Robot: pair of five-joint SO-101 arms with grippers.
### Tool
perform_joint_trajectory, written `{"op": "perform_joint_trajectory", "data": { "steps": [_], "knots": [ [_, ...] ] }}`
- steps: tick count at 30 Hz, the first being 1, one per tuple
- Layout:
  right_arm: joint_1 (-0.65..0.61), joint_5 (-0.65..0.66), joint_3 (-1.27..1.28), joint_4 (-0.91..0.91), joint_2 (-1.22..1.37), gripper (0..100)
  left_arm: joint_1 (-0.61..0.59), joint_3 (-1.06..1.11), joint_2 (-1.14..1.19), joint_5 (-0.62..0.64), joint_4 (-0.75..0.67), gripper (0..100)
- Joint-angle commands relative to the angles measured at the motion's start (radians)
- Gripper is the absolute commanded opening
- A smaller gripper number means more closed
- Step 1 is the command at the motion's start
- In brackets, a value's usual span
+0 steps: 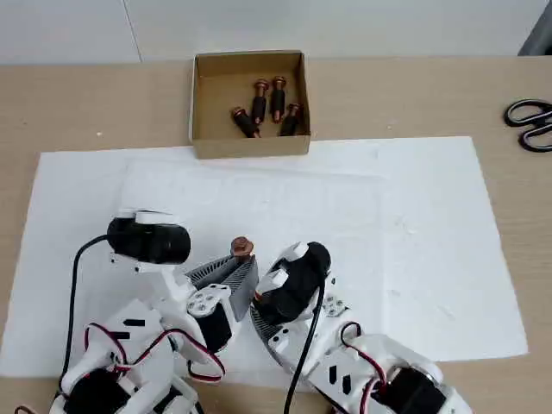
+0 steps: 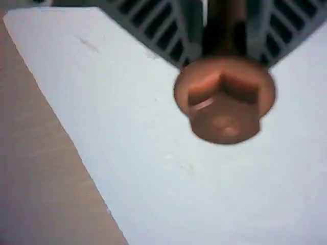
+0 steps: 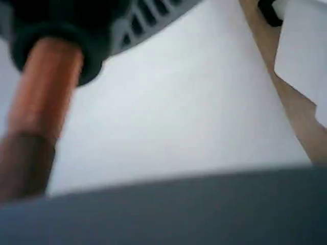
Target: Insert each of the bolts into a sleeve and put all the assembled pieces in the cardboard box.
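My left gripper point(image 1: 239, 267) is shut on a copper bolt point(image 1: 241, 248) just under its hex head, above the white sheet near the front. Close up, the bolt's head point(image 2: 225, 99) sticks out past the ribbed grey fingers point(image 2: 148, 25). My right gripper point(image 1: 259, 302) sits right beside it, shut on a black sleeve point(image 3: 36, 25). The bolt's shaft point(image 3: 43, 97) runs into the sleeve's mouth. The cardboard box point(image 1: 250, 147) stands at the back of the table with several assembled pieces point(image 1: 267, 108) inside.
A large white paper sheet point(image 1: 388, 241) covers most of the wooden table. Black scissors point(image 1: 530, 121) lie at the far right edge. A blurred grey surface point(image 3: 179, 209) lies close in front of the right wrist camera.
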Motion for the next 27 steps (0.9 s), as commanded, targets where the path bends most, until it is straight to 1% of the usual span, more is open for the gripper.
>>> {"op": "perform_joint_trajectory", "data": {
  "steps": [1,3,5,7,10,14,19,27],
  "knots": [
    [0.004,-0.003,-0.009,-0.035,-0.007,0.4,0.003,-0.005,-0.008,0.006,-0.023,1],
    [0.005,-0.003,-0.009,-0.035,-0.007,0.4,0.006,-0.008,-0.008,0.003,-0.003,1],
    [0.007,-0.003,-0.009,-0.035,-0.007,0.4,0.034,-0.010,-0.008,-0.003,0.034,1],
    [0.007,-0.003,-0.009,-0.035,-0.007,0.4,0.069,-0.010,-0.008,-0.031,0.074,1],
    [0.008,-0.003,-0.009,-0.036,-0.007,0.4,0.087,-0.010,-0.008,-0.063,0.110,1],
    [0.008,-0.003,-0.009,-0.036,-0.007,0.4,0.091,-0.004,-0.008,-0.072,0.115,1],
    [0.008,-0.003,-0.009,-0.036,-0.007,0.4,0.091,0.039,-0.009,-0.169,0.141,1],
    [0.008,-0.003,-0.008,-0.036,-0.007,0.4,0.086,0.045,-0.008,-0.172,0.114,2]
  ]
}}
